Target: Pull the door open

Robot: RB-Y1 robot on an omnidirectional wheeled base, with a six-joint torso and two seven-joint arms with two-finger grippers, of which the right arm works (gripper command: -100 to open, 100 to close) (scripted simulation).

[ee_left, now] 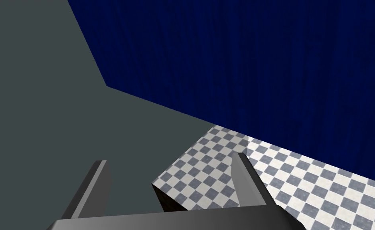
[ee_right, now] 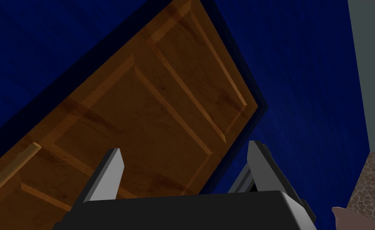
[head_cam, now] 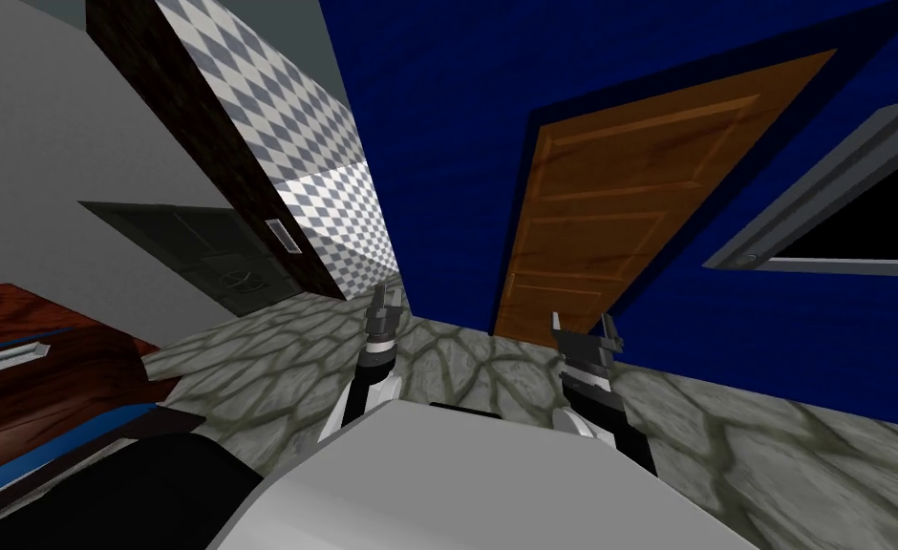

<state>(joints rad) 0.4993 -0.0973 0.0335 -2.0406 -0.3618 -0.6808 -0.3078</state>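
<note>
A brown panelled door (head_cam: 609, 191) stands in a dark blue wall (head_cam: 438, 115), ahead of me and a little to the right. My right gripper (head_cam: 586, 329) is held low before the door's bottom edge, short of it and not touching. Seen from the right wrist, the door (ee_right: 150, 104) lies beyond the open right gripper (ee_right: 185, 151), and a brown rod-shaped handle (ee_right: 13, 165) sits on it, off to the side of the fingers. My left gripper (head_cam: 387, 301) hangs open to the left of the door, facing the wall corner; its fingers (ee_left: 101, 175) hold nothing.
A grey stone floor (head_cam: 457, 368) runs up to the wall. A dark red-brown piece of furniture (head_cam: 27, 372) stands close on the left. A checkered wall (head_cam: 323, 162) recedes at the left. A grey window frame (head_cam: 820, 191) with a black area sits right of the door.
</note>
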